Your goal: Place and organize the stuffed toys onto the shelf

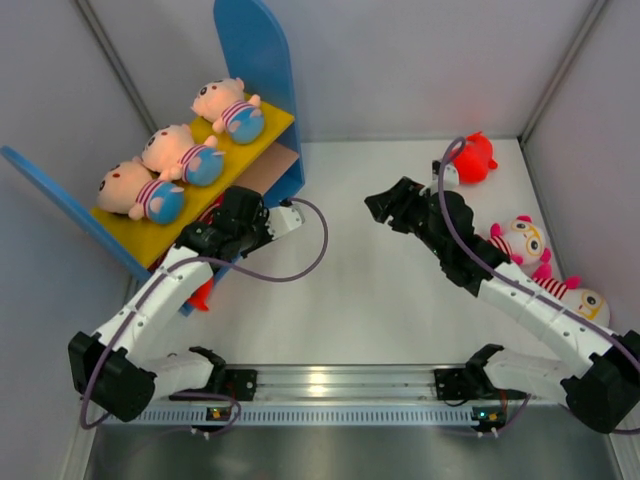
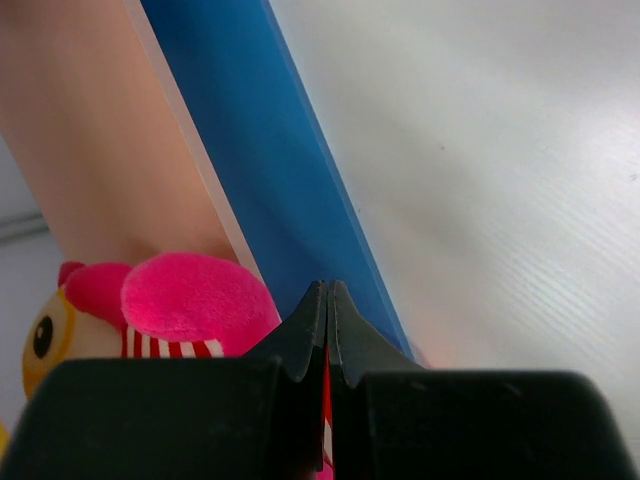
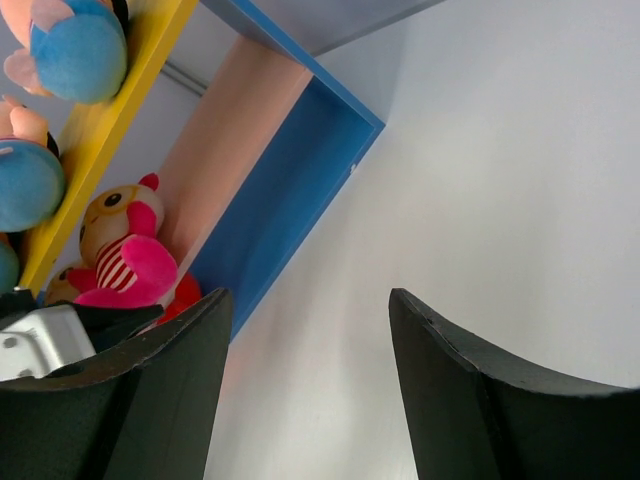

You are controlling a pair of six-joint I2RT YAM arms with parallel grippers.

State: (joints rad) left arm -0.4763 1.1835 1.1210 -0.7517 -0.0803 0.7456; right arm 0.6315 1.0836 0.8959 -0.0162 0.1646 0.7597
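- Black fingers [image 2: 300, 340] of the left hand [image 2: 328, 300] fill the bottom of its wrist view, tips pressed together. A thin red sliver shows in the slit lower down, and I cannot tell whether anything is nipped there.
- Just left of those tips lies a yellow-faced doll [image 2: 195, 300] with a pink foot and a red-striped shirt. It rests on the tan lower board [image 2: 90, 150] of the shelf [image 1: 255, 60], beside the blue side panel [image 2: 260, 150].
- On the left arm [image 1: 150, 300], the elbow is folded back near the base and the forearm slants up to the shelf's lower tier. The wrist is in front of the yellow upper board [image 1: 272, 135].
- Three peach-faced dolls [image 1: 180, 155] in blue pants lie in a row on that upper board.
- Over the white surface [image 1: 340, 300], the right hand [image 3: 310, 380] is spread wide with nothing between its fingers, aimed toward the shelf. The right arm [image 1: 530, 300] stretches diagonally from its base.
- Beside that arm lie a white-faced doll with glasses [image 1: 520, 240] and a striped doll [image 1: 580, 300]. A red plush [image 1: 470, 158] sits farther back, near the wall.
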